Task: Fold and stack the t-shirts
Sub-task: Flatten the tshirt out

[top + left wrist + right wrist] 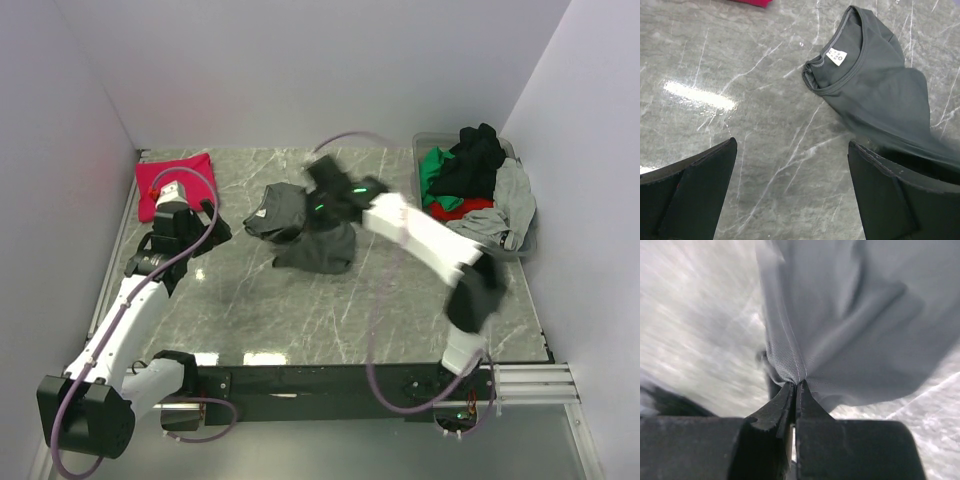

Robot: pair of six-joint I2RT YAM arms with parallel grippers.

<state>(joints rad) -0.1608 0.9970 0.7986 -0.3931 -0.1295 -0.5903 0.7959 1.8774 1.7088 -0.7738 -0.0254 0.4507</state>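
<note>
The right tool [796, 388] is pinched tight on a seam of the dark grey t-shirt [855, 315], which lies crumpled on the worktop [300, 310] beneath it. Off to its left the left tool [791, 150] gapes wide and empty, with the collar [840, 86] just ahead. The step looks like spreading this shirt. Next it likely needs drawing flat, the left tool taking the collar side.

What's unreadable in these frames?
- Right wrist view: right gripper shut on the grey shirt; blur hides which part is pinched.
- Top view: that gripper is smeared by motion.
- Left wrist view: red shirt cut off by the top edge.
- Top view: heap of shirts in the tub overlaps; count unclear.
</note>
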